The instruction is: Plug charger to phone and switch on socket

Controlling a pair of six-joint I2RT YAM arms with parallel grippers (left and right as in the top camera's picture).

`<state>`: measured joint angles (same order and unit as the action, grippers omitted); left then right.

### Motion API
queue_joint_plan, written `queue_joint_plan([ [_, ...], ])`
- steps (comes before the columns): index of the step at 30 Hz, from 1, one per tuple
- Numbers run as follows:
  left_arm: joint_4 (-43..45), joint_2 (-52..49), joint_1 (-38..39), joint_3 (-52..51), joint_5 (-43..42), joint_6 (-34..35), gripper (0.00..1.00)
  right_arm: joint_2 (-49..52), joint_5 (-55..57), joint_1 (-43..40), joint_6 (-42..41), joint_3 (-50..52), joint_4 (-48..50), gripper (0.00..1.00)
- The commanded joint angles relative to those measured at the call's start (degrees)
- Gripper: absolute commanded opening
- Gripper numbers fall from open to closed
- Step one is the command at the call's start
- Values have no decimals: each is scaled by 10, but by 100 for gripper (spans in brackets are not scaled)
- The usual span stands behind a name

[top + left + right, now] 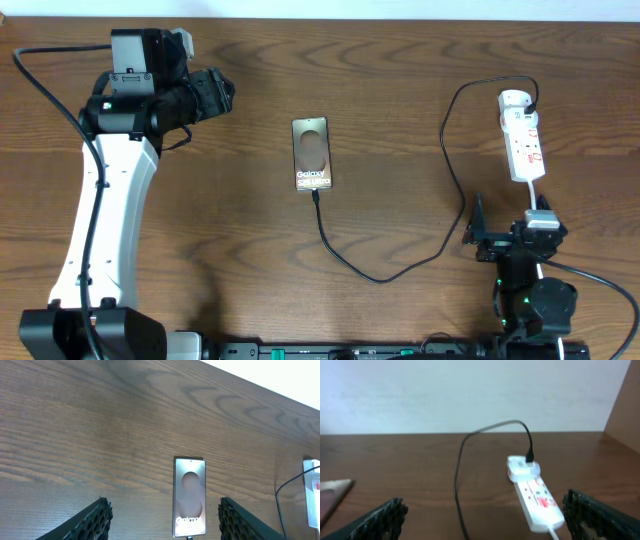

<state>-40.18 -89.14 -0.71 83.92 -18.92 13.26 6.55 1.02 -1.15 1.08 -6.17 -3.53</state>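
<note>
Dark wood-grain surface (400, 60) filled the overhead view, and its far edge met a pale wall. The phone (311, 154) lay flat near the middle, its long axis running from far to near. A dark circle sat on its far half and white "Galaxy" lettering on its near end. A smaller line beneath that word was too fine to read.

The charger (345, 255) met the phone's near short edge. Whether its tip was fully seated could not be told. From there the thin black cable curved nearward and to the right, then climbed in a tall loop. It ended at a black plug standing in the far, rounded end of the socket (523, 135).

The socket lay on the right side, well apart from the phone, with its long axis also roughly far to near, slightly tilted. It had red marks on its face, too small to read. Its white cord left the near end toward the right tool (510, 215).

That right tool had its jaws spread wide with nothing between them, and it sat just short of the socket's near end. The left tool (215, 95), at the far left, pointed toward the phone with its jaws apart and empty, well away from it.

Bare wood lay between the left arm and the phone, and again between the phone and the cable's loop.
</note>
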Motion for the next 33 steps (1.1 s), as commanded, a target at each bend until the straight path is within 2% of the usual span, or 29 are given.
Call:
queue_joint_plan([
  [1, -1, 7, -2, 2, 6, -5, 66, -33, 12, 4, -6, 39, 3, 99],
  [5, -1, 7, -2, 2, 6, -5, 66, -63, 12, 5, -3, 59, -3, 99],
  [33, -1, 7, -2, 2, 6, -5, 66, -63, 8, 5, -4, 59, -6, 99],
])
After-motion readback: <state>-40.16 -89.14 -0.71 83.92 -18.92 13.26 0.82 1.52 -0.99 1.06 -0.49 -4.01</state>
